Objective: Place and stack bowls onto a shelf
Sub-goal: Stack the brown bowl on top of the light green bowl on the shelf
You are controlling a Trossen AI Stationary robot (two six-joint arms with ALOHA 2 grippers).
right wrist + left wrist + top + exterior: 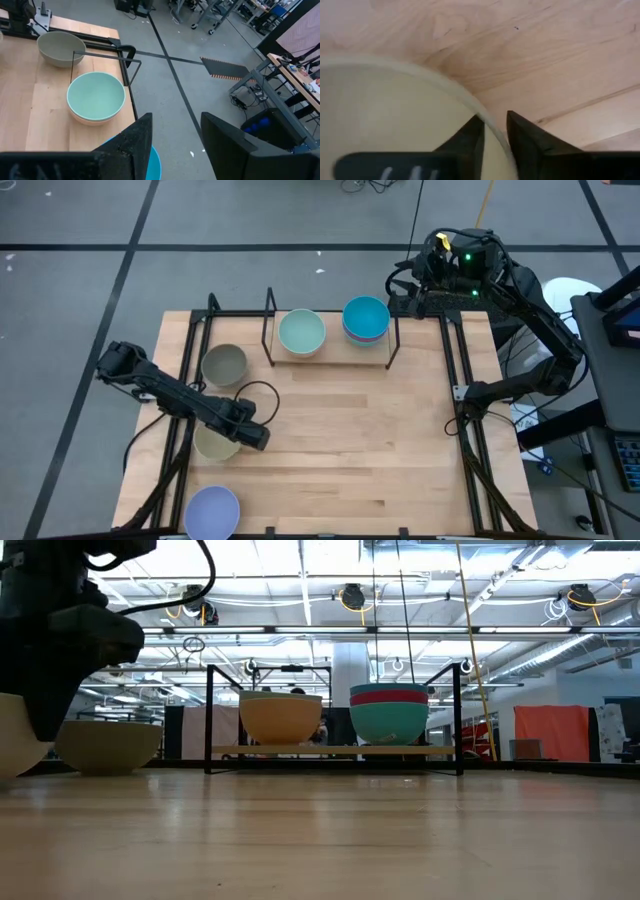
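Now straddling the pale yellow bowl (395, 115) rim with the left gripper (495, 131), one finger inside, one outside, jaws closing but not yet pinching, readying a lift toward the shelf (330, 355) well beyond. Parking the right gripper (175, 140) open above the shelf's stacks.

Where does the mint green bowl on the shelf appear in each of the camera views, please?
High view: the mint green bowl sits on the shelf, left of the teal bowl.
Low view: only its rim shows above the orange bowl it is stacked in.
Left wrist view: not in it.
Right wrist view: mid-left, beside the grey-olive bowl.
Shared landmark: the shelf's black rods.
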